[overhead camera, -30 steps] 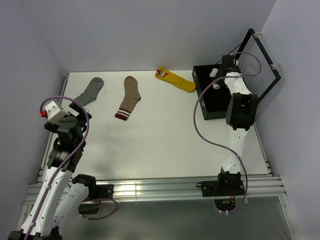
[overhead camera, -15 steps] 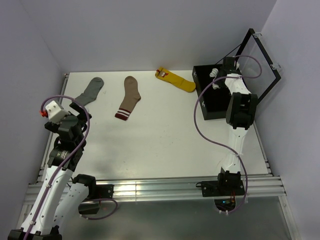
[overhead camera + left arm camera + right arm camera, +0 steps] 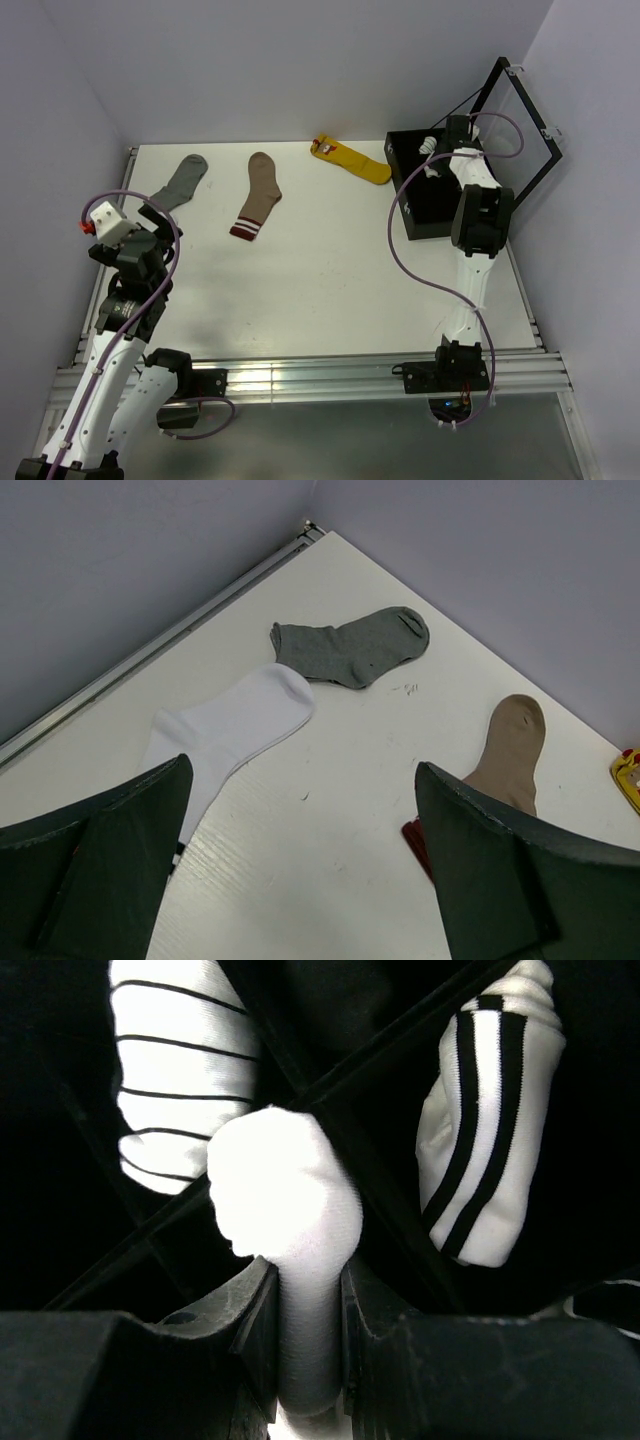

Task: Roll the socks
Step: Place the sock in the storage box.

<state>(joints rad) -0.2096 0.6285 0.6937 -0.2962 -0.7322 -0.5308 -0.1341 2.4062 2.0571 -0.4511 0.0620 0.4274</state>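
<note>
A rolled plain white sock [image 3: 288, 1185] is pinched between the fingers of my right gripper [image 3: 305, 1272], which is shut on it. In the top view this gripper [image 3: 432, 150] reaches into the black box [image 3: 398, 190] at the back right. Another white sock [image 3: 235, 725] lies flat on the table, and a dark stripe shows at its cuff beside my left finger. My left gripper [image 3: 302, 780] hangs open above the table just right of that sock, with nothing between its fingers.
Inside the box's compartments lie a rolled sock with thin stripes [image 3: 180, 1060] and one with two dark stripes [image 3: 490, 1140]. The box lid [image 3: 515, 130] stands open. A grey sock [image 3: 180, 180], a brown sock [image 3: 258, 195] and a yellow sock [image 3: 355, 160] lie along the back.
The right wrist has shifted very slightly over the box, still gripping the white roll. The left arm has not moved.
</note>
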